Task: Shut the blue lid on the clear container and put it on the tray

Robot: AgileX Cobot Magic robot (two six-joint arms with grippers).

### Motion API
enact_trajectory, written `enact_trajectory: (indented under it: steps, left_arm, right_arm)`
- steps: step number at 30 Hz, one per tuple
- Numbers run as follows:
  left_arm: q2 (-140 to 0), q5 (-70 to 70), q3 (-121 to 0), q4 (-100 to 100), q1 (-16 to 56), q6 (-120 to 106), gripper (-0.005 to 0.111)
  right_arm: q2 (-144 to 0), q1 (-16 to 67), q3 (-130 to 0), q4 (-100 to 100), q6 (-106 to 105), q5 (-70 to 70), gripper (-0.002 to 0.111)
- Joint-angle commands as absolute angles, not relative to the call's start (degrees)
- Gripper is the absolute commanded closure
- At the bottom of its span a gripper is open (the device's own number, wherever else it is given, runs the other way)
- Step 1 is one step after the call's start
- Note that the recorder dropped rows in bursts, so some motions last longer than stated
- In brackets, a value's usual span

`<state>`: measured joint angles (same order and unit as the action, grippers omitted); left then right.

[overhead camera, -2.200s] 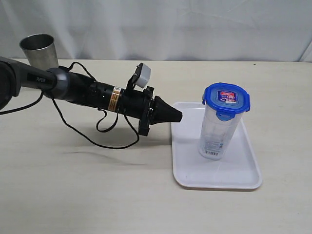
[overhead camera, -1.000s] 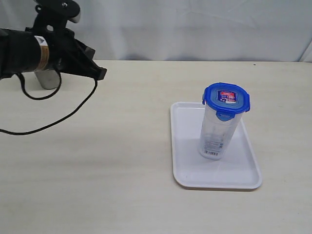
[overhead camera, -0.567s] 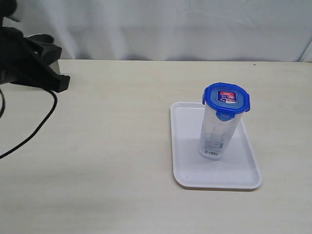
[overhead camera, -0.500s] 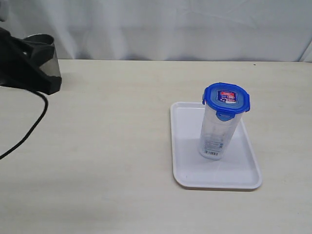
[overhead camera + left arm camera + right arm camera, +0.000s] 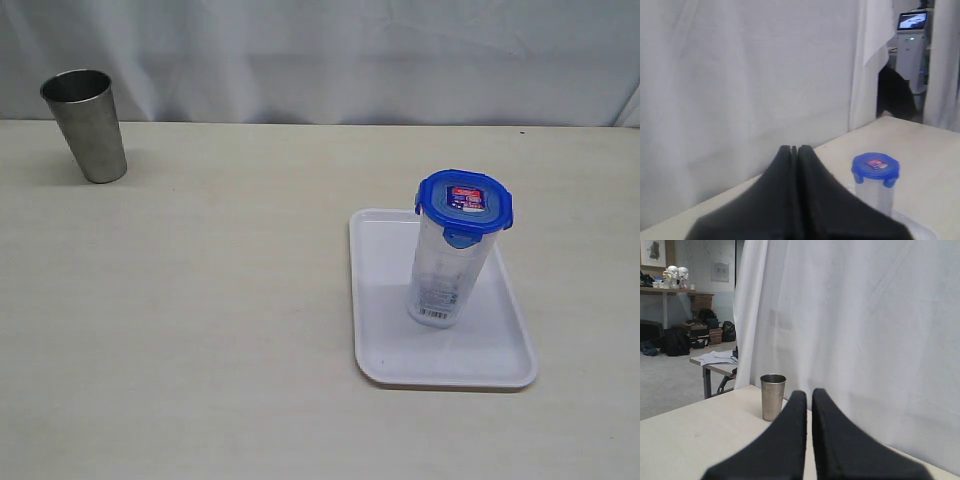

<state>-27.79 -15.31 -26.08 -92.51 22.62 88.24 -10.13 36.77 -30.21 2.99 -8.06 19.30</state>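
The clear container (image 5: pixel 445 275) stands upright on the white tray (image 5: pixel 385 340), right of the table's middle. The blue lid (image 5: pixel 464 204) sits on its rim with the flaps down and the red-and-white sticker facing up. Neither arm shows in the exterior view. In the left wrist view my left gripper (image 5: pixel 794 148) is shut with nothing in it, far from the container (image 5: pixel 875 195) and its lid (image 5: pixel 875 166). My right gripper (image 5: pixel 809 392) has its fingers almost touching, a thin slit between them, and holds nothing.
A grey steel cup (image 5: pixel 86 125) stands at the table's far left corner, also seen beyond the right gripper as the cup (image 5: pixel 772 396). A white curtain (image 5: pixel 330 50) hangs behind the table. Bare tabletop (image 5: pixel 220 300) lies between cup and tray.
The left arm has pulled back to the left and out of the exterior view, uncovering the steel cup. The container, lid and tray have not moved.
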Motion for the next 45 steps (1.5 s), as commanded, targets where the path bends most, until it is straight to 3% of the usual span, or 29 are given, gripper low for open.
enact_trajectory:
  steps: [1, 19, 28, 41, 45]
  left_arm:
    - [-26.89, -21.64, -25.85, -92.36, 22.73, 88.76, 0.107]
    - [-26.89, -42.17, -25.61, -88.27, 22.73, 88.76, 0.107]
    - [-26.89, -35.79, -24.8, -53.03, 22.73, 79.94, 0.107]
    - [-21.72, -17.75, -13.32, 0.88, 22.45, 27.58, 0.107]
    - [-15.69, -13.87, -9.59, 3.57, 20.28, 12.56, 0.107]
  right_arm:
    - [-9.89, 36.75, -29.96, 2.49, -8.15, 19.67, 0.104]
    - [-9.89, 36.75, -29.96, 2.49, -8.15, 19.67, 0.104]
    - [-9.89, 36.75, -29.96, 2.49, -8.15, 19.67, 0.104]
    - [-9.89, 36.75, -29.96, 2.49, -8.15, 19.67, 0.104]
    - [-9.89, 36.75, -29.96, 2.49, -8.15, 19.6, 0.104]
